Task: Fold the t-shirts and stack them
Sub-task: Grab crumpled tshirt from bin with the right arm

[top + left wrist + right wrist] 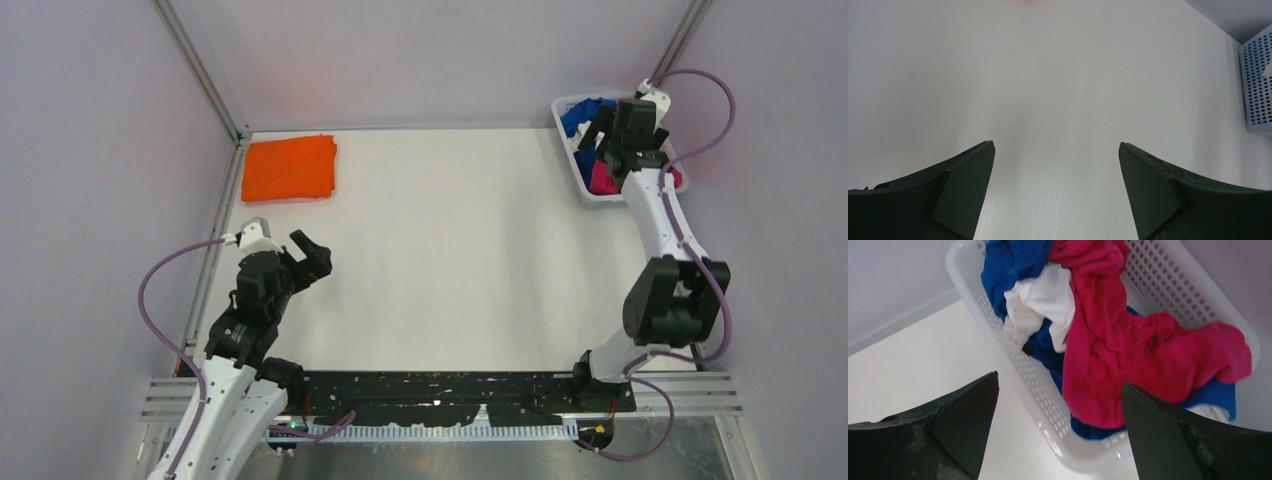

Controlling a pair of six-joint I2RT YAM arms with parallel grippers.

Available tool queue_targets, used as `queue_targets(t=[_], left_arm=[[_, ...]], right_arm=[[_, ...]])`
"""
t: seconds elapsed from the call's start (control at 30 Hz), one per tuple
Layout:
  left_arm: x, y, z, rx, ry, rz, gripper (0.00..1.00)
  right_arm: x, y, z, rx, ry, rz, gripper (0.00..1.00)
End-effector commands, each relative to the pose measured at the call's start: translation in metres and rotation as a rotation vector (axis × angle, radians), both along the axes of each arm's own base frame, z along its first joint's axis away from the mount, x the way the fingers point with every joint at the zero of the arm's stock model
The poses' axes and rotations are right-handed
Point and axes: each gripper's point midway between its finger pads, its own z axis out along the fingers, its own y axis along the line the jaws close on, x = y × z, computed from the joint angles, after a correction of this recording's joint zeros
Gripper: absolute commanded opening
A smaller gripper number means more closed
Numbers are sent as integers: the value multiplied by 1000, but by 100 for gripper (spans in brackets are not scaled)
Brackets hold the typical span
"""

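A folded orange t-shirt (290, 168) lies flat at the table's far left corner. A magenta t-shirt (1128, 345), a royal blue one (1008, 265) and a white one (1040, 302) lie crumpled together in the white lattice basket (1018, 375); they also show in the top view as magenta (603, 178) and blue (580, 117). My right gripper (612, 150) hovers open and empty over the basket's near end; in its wrist view (1058, 390) the jaws stand wide apart. My left gripper (308, 258) is open and empty above the bare table at the left, as its wrist view (1057, 147) shows.
The white basket (585, 190) stands at the far right corner against the right wall; its corner shows in the left wrist view (1258, 85). Grey walls and metal frame posts close the back and sides. The white tabletop (450, 260) spans between the arms.
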Motion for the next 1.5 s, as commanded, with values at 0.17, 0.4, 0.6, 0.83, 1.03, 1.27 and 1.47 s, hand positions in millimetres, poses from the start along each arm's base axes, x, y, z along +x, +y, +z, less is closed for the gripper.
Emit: queue_targets(t=[0.17,0.4,0.6,0.83,1.03,1.27,1.47], left_arm=[[25,-1,21,18,-125,7,99],[27,4,26,26,-160,30,99],[28,7,27,31,-163,48,99],[26,8,27,50,-138,46,99],[21,9,27,37,-158,45,99],[12,8,28,22,-177,29,99],[7,5,27,12,-171,6,99]], right_arm=[[127,-24,34,-152,-120,65,97],[187,-42,12,-202,-231,18,93],[211,-56,1,-174,-321,-17,73],[208,-57,49,-198,-420,-10,6],[175,-43,164,-250,-609,46,5],[104,-30,295,-327,-820,60,5],[34,-13,388,-315,-1038,67,5]])
